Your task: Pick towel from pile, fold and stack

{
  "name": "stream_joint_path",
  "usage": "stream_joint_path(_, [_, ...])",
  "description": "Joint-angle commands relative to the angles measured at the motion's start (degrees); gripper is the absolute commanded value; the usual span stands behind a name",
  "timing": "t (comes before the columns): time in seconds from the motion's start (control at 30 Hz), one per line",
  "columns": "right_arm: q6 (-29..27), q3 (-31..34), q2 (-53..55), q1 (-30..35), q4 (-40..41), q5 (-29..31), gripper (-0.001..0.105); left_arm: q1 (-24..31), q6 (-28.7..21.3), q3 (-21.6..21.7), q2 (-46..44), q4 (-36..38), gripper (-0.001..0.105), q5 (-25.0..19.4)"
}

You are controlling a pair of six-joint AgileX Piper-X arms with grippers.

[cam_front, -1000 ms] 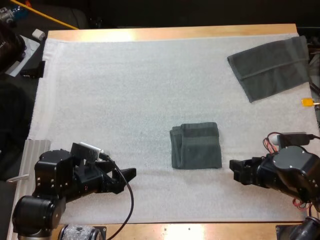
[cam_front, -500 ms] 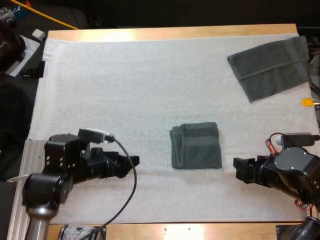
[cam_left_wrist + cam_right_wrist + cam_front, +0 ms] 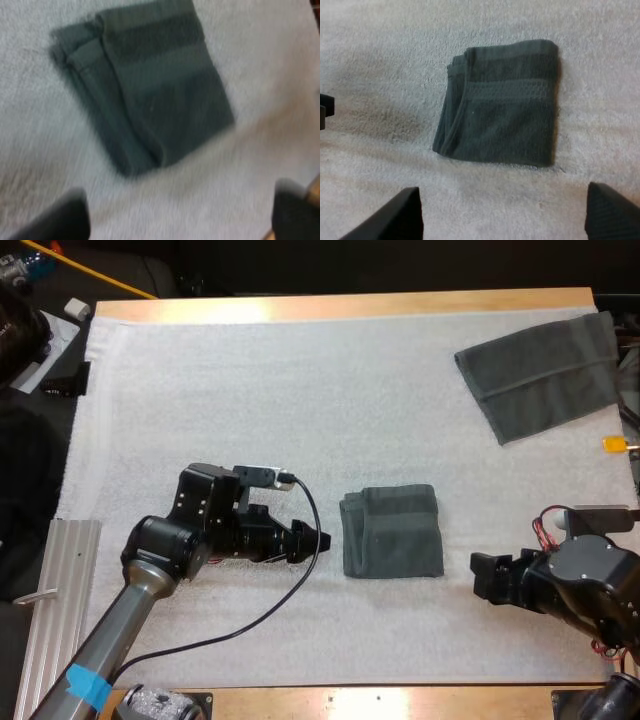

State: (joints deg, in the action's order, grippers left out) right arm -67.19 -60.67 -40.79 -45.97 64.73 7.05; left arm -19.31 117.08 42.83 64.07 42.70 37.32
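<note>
A folded dark grey-green towel [image 3: 392, 531] lies flat near the middle of the white mat [image 3: 300, 400]. My left gripper [image 3: 318, 539] sits just left of the towel's edge, open and apart from the cloth; in the left wrist view the folded towel [image 3: 145, 85] lies ahead of the spread fingertips [image 3: 60, 217]. My right gripper [image 3: 478, 577] rests to the towel's lower right, open with nothing between its fingers; its wrist view shows the folded towel [image 3: 502, 102] ahead of it. A second towel [image 3: 545, 370] lies spread flat at the far right of the mat.
A grooved metal rail [image 3: 55, 590] lies along the mat's left front edge. Small items sit off the table's far left corner [image 3: 60, 330]. Bare mat stretches across the far and left parts.
My left arm has swung right and forward from the front left corner to just beside the folded towel. The right gripper has drawn back slightly to the right.
</note>
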Motion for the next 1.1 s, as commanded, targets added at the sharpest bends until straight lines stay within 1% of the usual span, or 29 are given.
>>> stream_joint_path(0.0, [-0.5, -0.2, 0.31, 0.02, -0.45, 0.2, 0.065, -3.24, -0.05, 0.22, 2.87, -3.18, 0.071, -2.28])
stream_joint_path(0.13, [-0.44, -0.24, 0.18, -0.04, -0.05, 0.05, 0.065, -6.11, 3.7, 0.22, 10.18, -9.92, 0.071, -3.72])
stream_joint_path(0.27, [-0.35, -0.2, 0.17, -0.07, 0.23, -0.01, 0.065, -6.94, 6.6, 0.34, 17.0, -15.24, 0.072, -3.88])
stream_joint_path(0.4, [-0.26, -0.24, 0.3, -0.11, 0.71, 0.12, 0.065, -6.76, 8.26, 1.13, 22.43, -18.4, 0.071, -3.16])
stream_joint_path(0.53, [-0.19, -0.26, 0.19, -0.18, 1.05, 0.15, 0.065, -6.59, 9.48, 2.99, 27.01, -19.76, 0.071, -1.79])
stream_joint_path(0.7, [-0.25, -0.28, 0.38, -0.2, 1.68, 0.23, 0.065, -6.4, 10.99, 5.9, 32.08, -20.13, 0.071, 1.25])
stream_joint_path(0.83, [-0.56, -0.33, 0.24, -0.03, 0.85, 0.56, 0.065, -6.67, 10.46, 5.27, 32.0, -19.1, 0.071, -0.18])
stream_joint_path(1.07, [-0.45, -0.42, 0.17, 0.06, 0.98, 0.83, 0.065, -7.5, 11.73, 5.92, 33.42, -18.67, 0.071, 1.06])
